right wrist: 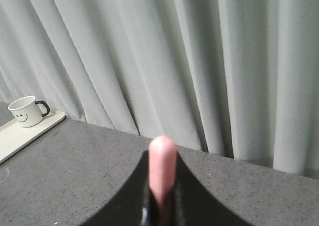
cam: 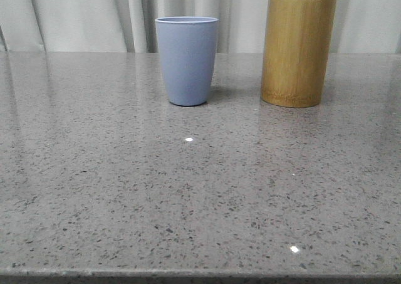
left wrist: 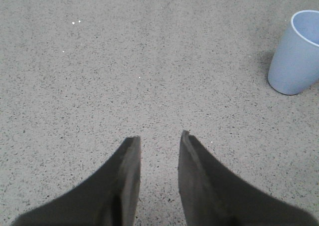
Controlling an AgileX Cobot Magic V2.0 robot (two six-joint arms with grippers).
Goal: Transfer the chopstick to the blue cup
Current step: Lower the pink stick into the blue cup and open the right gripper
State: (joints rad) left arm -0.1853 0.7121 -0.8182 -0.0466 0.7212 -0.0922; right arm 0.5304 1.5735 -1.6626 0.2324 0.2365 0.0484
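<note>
Pinching thin pale pink chopstick (right wrist: pixel 162 171) in right tool (right wrist: pixel 160 206), tip toward curtain. Left tool (left wrist: pixel 159 141) narrowly parted, empty, above speckled grey counter (cam: pixel 188 196). Matte grey-blue plastic cup (cam: pixel 187 59) beside bamboo cylinder (cam: pixel 297 51): risk of wrong vessel, or clipping rim and toppling cup.

- I read this as a staged test bench in a lab or studio, not a lived-in kitchen.
- The speckled grey stone counter (cam: pixel 200 196) I work over carries just a blue cup (cam: pixel 187 61) and a bamboo holder (cam: pixel 297 52) at its far side.
- Pale curtains (cam: pixel 75 14) close off the whole background like a backdrop.
- From my right wrist camera I see a smiley mug (right wrist: pixel 26 111) on a white tray (right wrist: pixel 22 133) by the curtain.
</note>
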